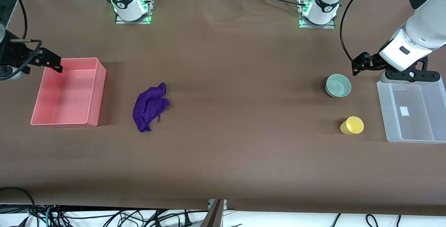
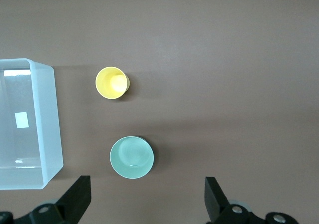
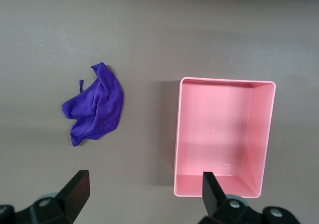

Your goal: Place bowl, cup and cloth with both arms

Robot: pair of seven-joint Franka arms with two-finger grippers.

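Observation:
The pale mint-green bowl point(image 1: 338, 85) stands upright toward the left arm's end of the table. The yellow cup point(image 1: 352, 125) stands upright, nearer to the front camera than the bowl. The purple cloth point(image 1: 150, 107) lies crumpled beside the pink bin. My left gripper point(image 1: 409, 75) hangs high over the table by the bowl, open and empty. In the left wrist view point(image 2: 147, 181) the bowl point(image 2: 130, 157) and the cup point(image 2: 111, 82) show. My right gripper point(image 1: 10, 70) hangs by the pink bin's corner, open and empty. In the right wrist view point(image 3: 144, 176) the cloth point(image 3: 95, 105) shows.
An empty pink bin point(image 1: 99, 91) stands toward the right arm's end, also in the right wrist view point(image 3: 266, 134). An empty clear plastic bin point(image 1: 383, 112) stands at the left arm's end beside the cup, also in the left wrist view point(image 2: 50, 124). The arm bases stand along the table's edge.

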